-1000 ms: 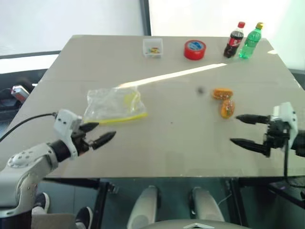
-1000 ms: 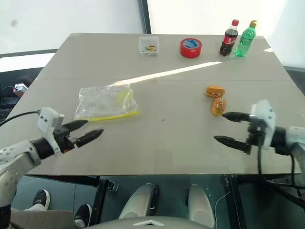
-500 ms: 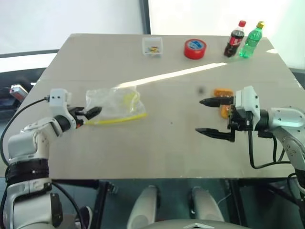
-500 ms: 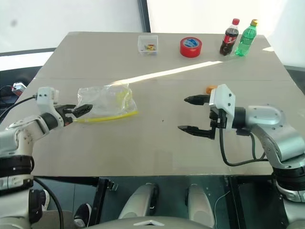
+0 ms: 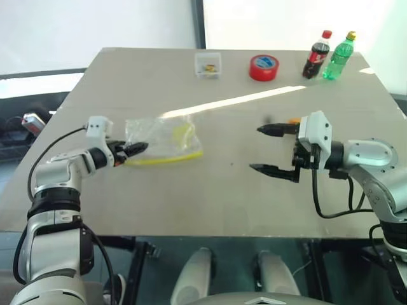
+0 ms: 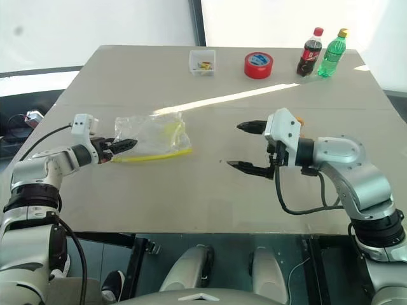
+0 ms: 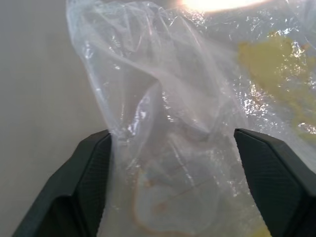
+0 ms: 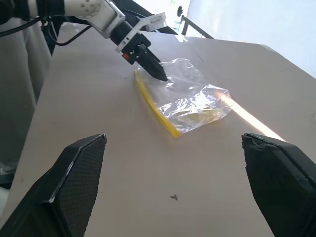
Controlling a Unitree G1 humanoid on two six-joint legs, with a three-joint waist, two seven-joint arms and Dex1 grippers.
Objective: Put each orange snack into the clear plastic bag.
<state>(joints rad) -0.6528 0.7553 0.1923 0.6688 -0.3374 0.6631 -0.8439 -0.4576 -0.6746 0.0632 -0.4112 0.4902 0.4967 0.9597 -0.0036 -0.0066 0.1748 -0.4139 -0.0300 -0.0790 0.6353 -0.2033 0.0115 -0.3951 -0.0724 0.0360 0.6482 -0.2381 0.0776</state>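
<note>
The clear plastic bag (image 5: pixel 164 139) lies flat on the counter (image 5: pixel 216 190), on the robot's left side. Its yellow zip strip (image 5: pixel 166 159) runs along the edge nearest the robot. The left tool (image 5: pixel 135 150) is at the bag's near left corner. In the left wrist view, the bag's crinkly plastic sits between the two black fingers (image 7: pixel 89 182), and there is a gap between them. The fingers are not pinched tight, so the bag does not look held yet.

The right tool (image 6: pixel 245 146) hangs over the middle of the counter with its fingers spread wide and nothing in them. One of the orange snacks (image 5: pixel 293 121) peeks out just behind it, mostly hidden by the tool.

The step in hand looks like grabbing the bag. To do it well, the left tool should pinch only the top sheet of plastic near the zip strip, so the mouth can open. It should squeeze slowly, because thin plastic slips and bunches up. The bag should stay low on the counter. The right tool then has to come over and take the bag's other side.
</note>
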